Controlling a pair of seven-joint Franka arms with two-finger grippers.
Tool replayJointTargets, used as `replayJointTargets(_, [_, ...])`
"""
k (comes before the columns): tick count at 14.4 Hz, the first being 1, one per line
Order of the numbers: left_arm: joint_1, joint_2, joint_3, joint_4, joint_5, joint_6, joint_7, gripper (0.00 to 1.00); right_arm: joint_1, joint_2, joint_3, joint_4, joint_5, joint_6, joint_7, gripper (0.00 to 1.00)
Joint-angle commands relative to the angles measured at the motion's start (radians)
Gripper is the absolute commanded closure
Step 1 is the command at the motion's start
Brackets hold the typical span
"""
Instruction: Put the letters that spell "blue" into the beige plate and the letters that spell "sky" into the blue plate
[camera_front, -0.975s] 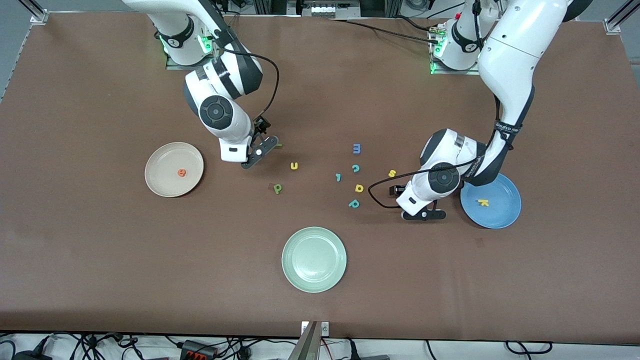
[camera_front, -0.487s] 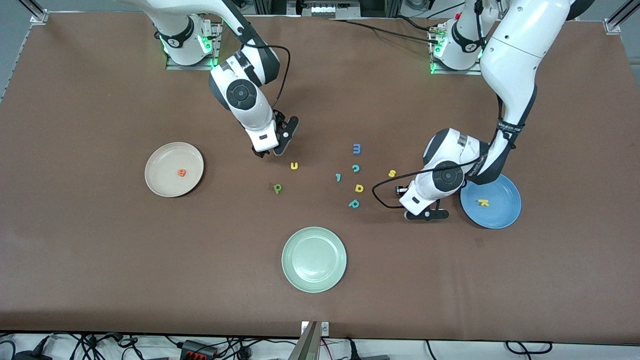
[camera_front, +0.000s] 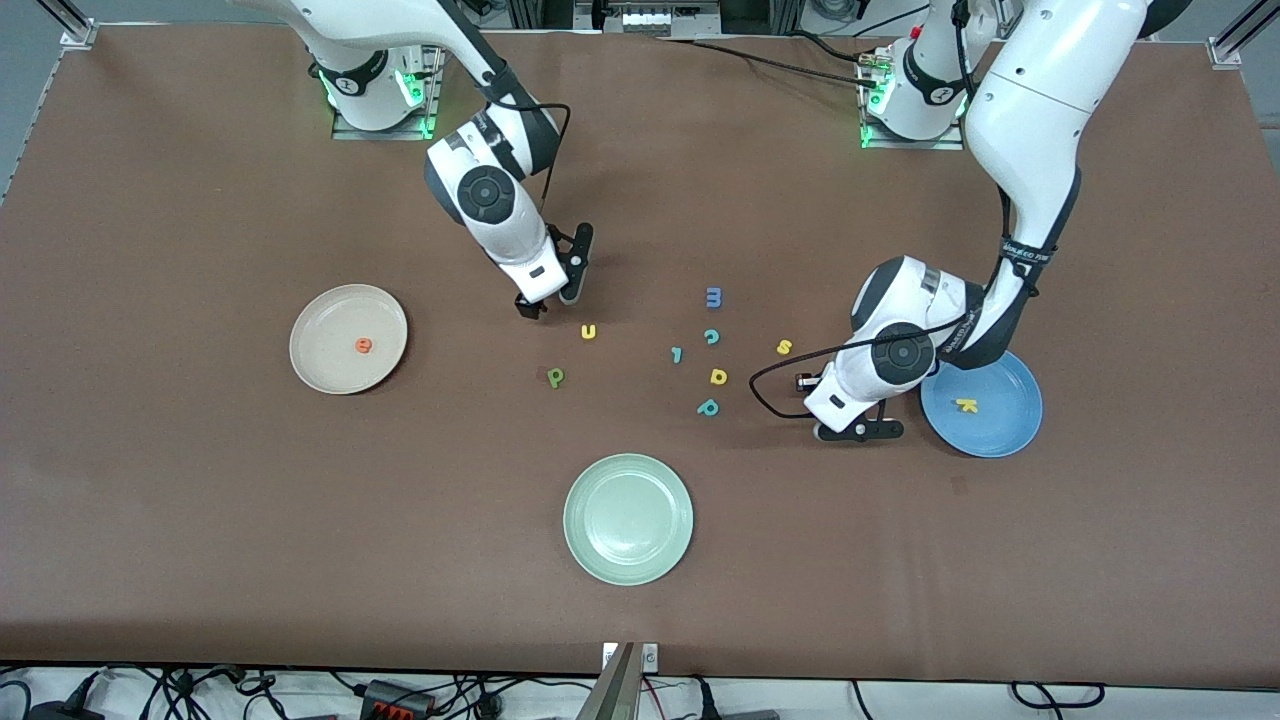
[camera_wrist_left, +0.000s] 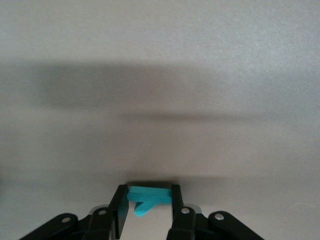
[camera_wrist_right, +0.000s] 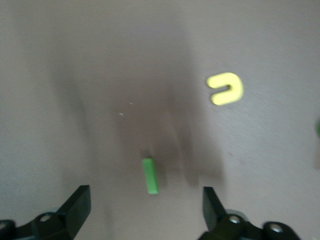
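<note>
My left gripper (camera_front: 862, 430) is low at the table beside the blue plate (camera_front: 1010, 425), shut on the teal y (camera_wrist_left: 150, 197) that sits crosswise between its fingers. The yellow k (camera_front: 966, 405) lies in that plate, and the yellow s (camera_front: 785, 347) is on the table nearby. My right gripper (camera_front: 553, 285) hangs open over the green l (camera_wrist_right: 150, 176), which its hand hides in the front view. The yellow u (camera_front: 588, 332) and the dark green p (camera_front: 556, 377) lie close by. The orange e (camera_front: 364, 346) rests in the beige plate (camera_front: 320, 320).
A pale green plate (camera_front: 628, 518) stands nearer to the front camera. Loose letters lie mid-table: blue m (camera_front: 714, 297), teal c (camera_front: 711, 337), small teal l (camera_front: 677, 354), yellow d (camera_front: 718, 376), teal p (camera_front: 708, 407).
The left gripper has closed on the teal y. The right gripper has swung away from the beige plate's side toward the u and turned, ending over the green l.
</note>
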Motion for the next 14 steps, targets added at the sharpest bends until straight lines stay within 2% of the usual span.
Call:
replayJointTargets(1, [0.034, -0.072, -0.009, 0.024, 0.017, -0.119, 0.008, 0.91, 0.033, 0.018, -0.001, 0.000, -0.009, 0.020, -0.020, 0.12])
replayJointTargets(3, [0.076, -0.078, 0.004, 0.061, 0.020, -0.212, 0.096, 0.91, 0.032, 0.019, -0.003, 0.000, -0.011, 0.020, -0.046, 0.13])
replayJointTargets(5, [0.177, -0.091, 0.001, 0.068, 0.022, -0.248, 0.276, 0.90, 0.033, 0.030, -0.004, 0.001, -0.014, 0.024, -0.060, 0.16])
replayJointTargets(8, [0.280, -0.109, -0.001, 0.023, 0.022, -0.257, 0.433, 0.90, 0.024, 0.045, -0.006, 0.004, -0.058, 0.043, -0.060, 0.19])
replayJointTargets(11, [0.324, -0.114, -0.001, -0.037, 0.022, -0.248, 0.455, 0.88, 0.024, 0.052, -0.007, 0.004, -0.066, 0.057, -0.060, 0.26])
replayJointTargets(12, [0.324, -0.114, 0.001, -0.045, 0.022, -0.248, 0.455, 0.78, 0.021, 0.052, -0.007, 0.004, -0.066, 0.057, -0.060, 0.34])
replayJointTargets(13, [0.325, -0.112, 0.002, -0.045, 0.022, -0.250, 0.455, 0.44, 0.020, 0.053, -0.007, 0.004, -0.064, 0.057, -0.060, 0.37])
replayJointTargets(14, [0.325, -0.111, 0.002, -0.042, 0.022, -0.251, 0.455, 0.00, 0.020, 0.052, -0.007, 0.004, -0.066, 0.057, -0.060, 0.41])
